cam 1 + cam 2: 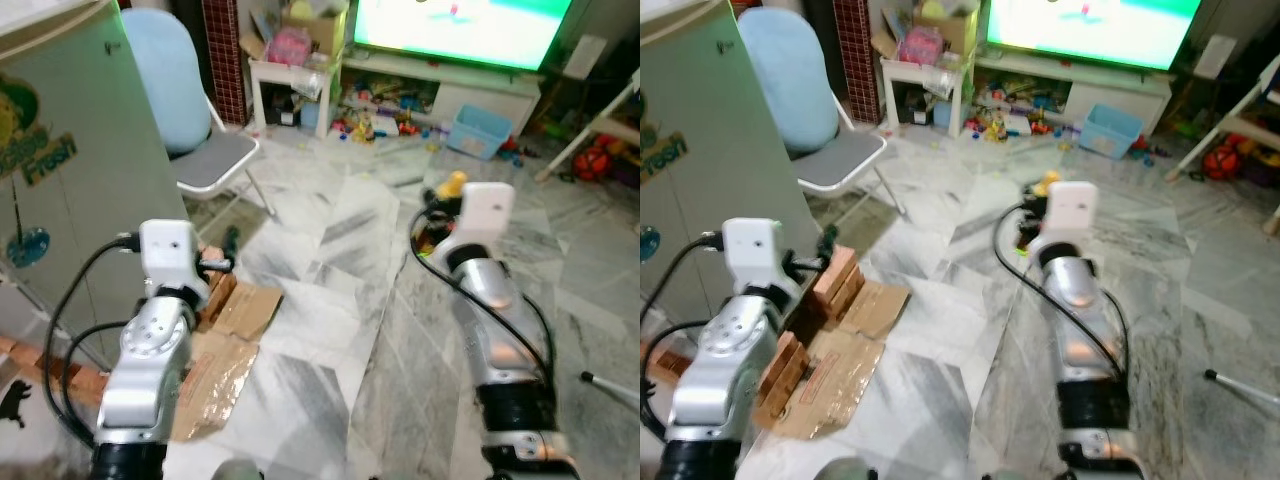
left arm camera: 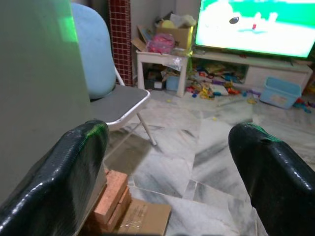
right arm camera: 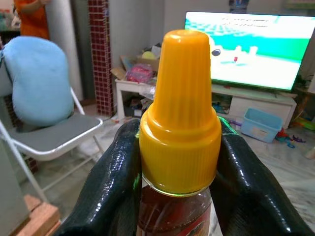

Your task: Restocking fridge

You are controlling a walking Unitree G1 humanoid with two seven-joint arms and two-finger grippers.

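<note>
The pale green fridge (image 1: 70, 170) stands shut at my left, with a "Fresh" sticker on its door. My right gripper (image 3: 179, 167) is shut on a sauce bottle (image 3: 180, 132) with a tall yellow cap and dark red contents, held upright over the marble floor. In the eye views the yellow cap (image 1: 452, 184) shows just beyond the right wrist. My left gripper (image 2: 167, 182) is open with nothing between its black fingers (image 2: 69, 182). It is raised close beside the fridge's door, pointing toward the chair.
A grey folding chair with a blue cushion (image 1: 200, 150) stands past the fridge. Bricks and flattened cardboard (image 1: 230, 310) lie at the fridge's foot. Farther off are a white side table (image 1: 290, 75), a lit TV (image 1: 460, 30), a blue bin (image 1: 480, 130) and scattered toys.
</note>
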